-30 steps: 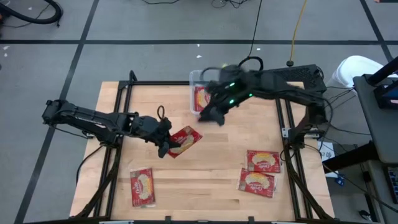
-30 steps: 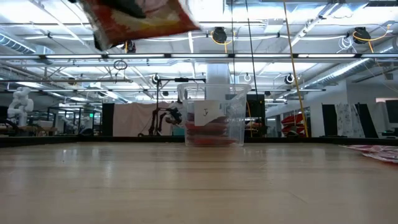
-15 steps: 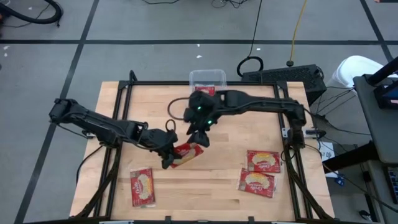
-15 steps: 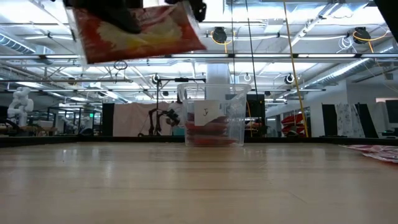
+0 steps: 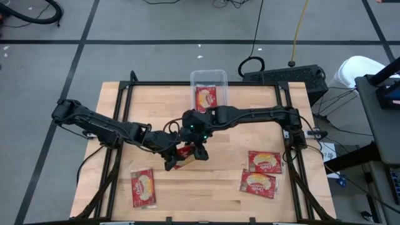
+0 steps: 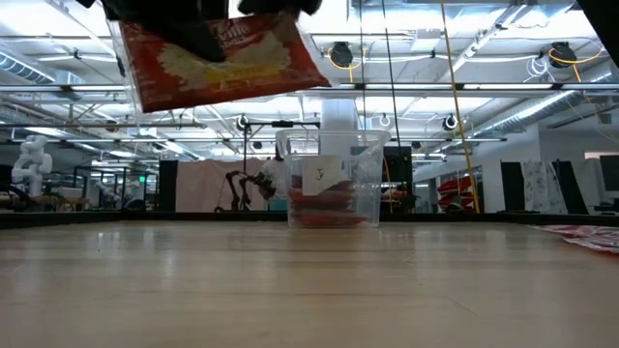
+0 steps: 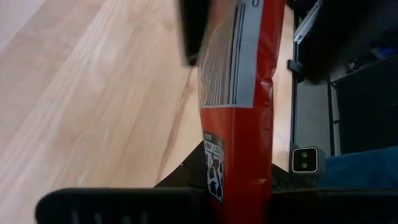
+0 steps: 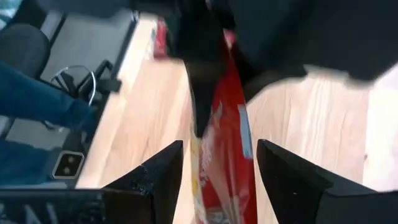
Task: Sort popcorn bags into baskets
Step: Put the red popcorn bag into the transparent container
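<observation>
Fingers of the left gripper point(image 5: 174, 159) are clenched on the edge of one popcorn bag point(image 5: 185, 155), holding it up off the table point(image 5: 225, 187) so the other arm can reach it. The right gripper point(image 5: 199, 152) sits over the same bag with its jaws spread, one either side of the packet and not yet closed, which looks like a hand-over. The clear tub point(image 5: 209, 78) stands at the far edge, nearer the right arm, with a packet already inside. Three more bags lie flat: one point(image 5: 142, 187) near the left front corner, two point(image 5: 265, 162) point(image 5: 259, 184) to the right.
</observation>
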Robot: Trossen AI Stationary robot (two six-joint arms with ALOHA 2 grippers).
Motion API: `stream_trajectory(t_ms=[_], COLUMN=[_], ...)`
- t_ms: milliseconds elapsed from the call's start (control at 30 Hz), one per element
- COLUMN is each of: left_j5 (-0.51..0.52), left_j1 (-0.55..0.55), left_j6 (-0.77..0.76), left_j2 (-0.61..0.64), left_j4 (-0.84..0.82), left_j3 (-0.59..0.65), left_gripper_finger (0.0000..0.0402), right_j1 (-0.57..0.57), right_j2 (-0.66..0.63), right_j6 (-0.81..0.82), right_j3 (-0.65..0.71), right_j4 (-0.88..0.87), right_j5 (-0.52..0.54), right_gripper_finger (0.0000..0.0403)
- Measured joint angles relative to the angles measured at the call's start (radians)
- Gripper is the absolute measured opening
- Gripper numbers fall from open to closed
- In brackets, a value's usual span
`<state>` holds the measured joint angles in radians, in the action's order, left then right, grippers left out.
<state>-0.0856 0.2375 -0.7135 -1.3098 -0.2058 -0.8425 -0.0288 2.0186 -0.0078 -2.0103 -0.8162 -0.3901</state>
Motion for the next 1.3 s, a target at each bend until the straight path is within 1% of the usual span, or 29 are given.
stream_trajectory(t_ms=[133,200,300,433,567,633,733,800,900,1000,1100,1200,1300], left_j5=[0.000,0.000,0.002,0.001,-0.015,-0.029,-0.027,-0.015,0.033,0.098,0.157,0.205,0.218], left_j1=[0.000,0.000,0.000,-0.001,-0.017,-0.023,-0.026,-0.027,-0.042,-0.065,-0.098,-0.137,-0.187], left_j6=[0.007,0.019,0.035,0.038,0.004,-0.004,0.015,0.023,0.020,0.016,0.028,0.054,0.092], left_j2=[0.000,0.000,0.000,0.000,0.010,0.027,0.059,0.094,0.152,0.221,0.288,0.351,0.410], left_j4=[0.003,0.003,0.002,0.003,-0.010,-0.029,-0.057,-0.083,-0.151,-0.228,-0.270,-0.291,-0.287], left_j3=[0.000,0.000,0.000,0.000,0.000,0.000,0.000,0.000,0.000,0.000,-0.001,-0.001,0.000], left_gripper_finger=[0.0046,0.0046,0.0046,0.0046,0.0047,0.0047,0.0055,0.0078,0.0131,0.0194,0.0246,0.0281,0.0296], right_j1=[0.000,0.000,0.001,0.000,0.007,0.014,0.020,0.026,0.035,0.049,0.071,0.098,0.131], right_j2=[0.002,0.001,0.000,0.000,0.000,-0.001,-0.009,-0.014,-0.031,-0.046,-0.082,-0.123,-0.169], right_j6=[0.019,0.044,0.053,0.049,0.060,0.086,0.119,0.134,0.172,0.198,0.229,0.262,0.289], right_j3=[0.051,0.072,0.087,0.087,0.087,0.087,0.087,0.087,0.089,0.091,0.090,0.088,0.090], right_j4=[0.018,0.049,0.073,0.083,0.083,0.090,0.083,0.084,0.053,0.039,-0.017,-0.054,-0.052], right_j5=[0.000,0.000,-0.002,-0.003,-0.004,-0.007,-0.007,-0.007,0.000,0.001,0.002,0.015,0.051], right_gripper_finger=[0.0195,0.0185,0.0152,0.0093,0.0036,0.0016,0.0010,0.0018,0.0029,0.0027,0.0017,0.0013,0.0014])
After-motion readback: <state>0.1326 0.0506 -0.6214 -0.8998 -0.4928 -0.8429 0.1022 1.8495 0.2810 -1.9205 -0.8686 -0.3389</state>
